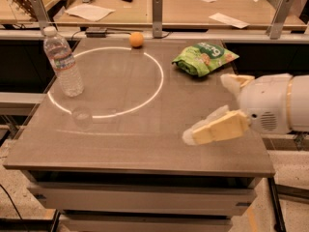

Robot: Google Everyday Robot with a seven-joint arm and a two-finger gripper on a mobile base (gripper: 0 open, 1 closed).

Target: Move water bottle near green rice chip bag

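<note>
Gripper (pixel 206 108) hangs at the right side of the frame, low over the table (pixel 145 149), fingers spread, holding nothing. So nothing's done yet: the water bottle (pixel 63 62) stands capped at upper left, well apart from the green rice chip bag (pixel 205 58) at upper right. Can't tell how full the bottle is.

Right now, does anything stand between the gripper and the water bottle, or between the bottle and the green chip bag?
Nothing visible does. Bare tabletop lies between the gripper, over its right front, and the water bottle at the left. The orange ball sits behind the bottle's path to the green rice chip bag.
</note>
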